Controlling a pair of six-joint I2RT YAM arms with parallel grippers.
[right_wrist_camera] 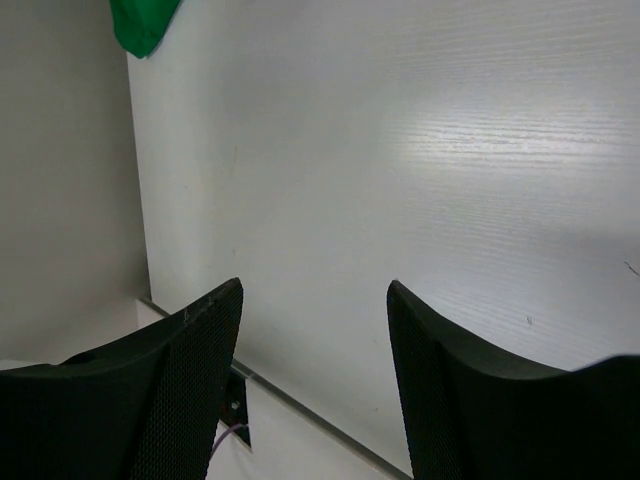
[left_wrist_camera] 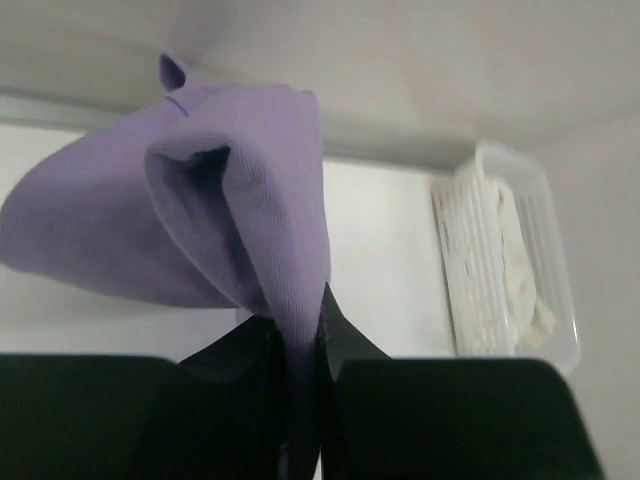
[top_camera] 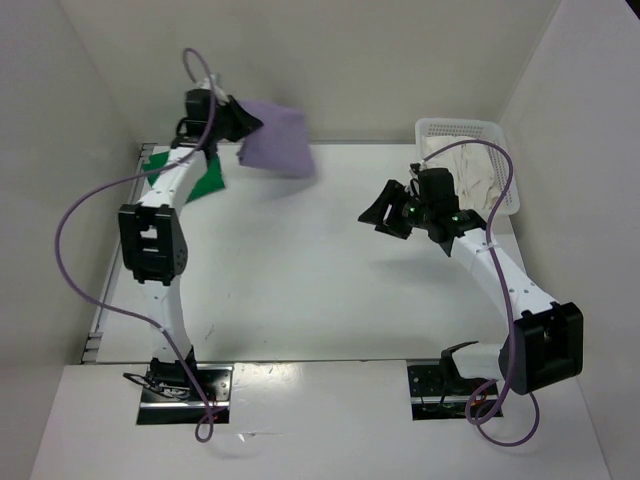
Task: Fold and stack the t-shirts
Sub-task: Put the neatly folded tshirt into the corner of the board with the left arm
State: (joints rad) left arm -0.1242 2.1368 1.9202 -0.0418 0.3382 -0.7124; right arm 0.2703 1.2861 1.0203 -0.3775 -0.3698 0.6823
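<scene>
Purple shirt point(top_camera: 277, 138) point(left_wrist_camera: 200, 200) is hanging in the air over the far left of the table point(top_camera: 300, 270), bunched and draping, with no part seen touching the surface. The top view is showing it slightly blurred.

Left gripper point(top_camera: 238, 125) point(left_wrist_camera: 300, 335) is pinching a fold of the purple shirt. The jaws are standing nearly together with the cloth squeezed between them.

Green shirt point(top_camera: 205, 180) point(right_wrist_camera: 140, 22) is lying flat on the far left of the table, partly hidden under the left arm and just near-left of the purple shirt.

Cream shirt point(top_camera: 470, 175) point(left_wrist_camera: 515, 260) is sitting crumpled inside the basket point(top_camera: 455, 128) point(left_wrist_camera: 500, 160) at the far right corner.

Right gripper point(top_camera: 380, 212) point(right_wrist_camera: 312, 300) is hovering over bare table just left of the basket. Its jaws are spread wide and gripping nothing.
</scene>
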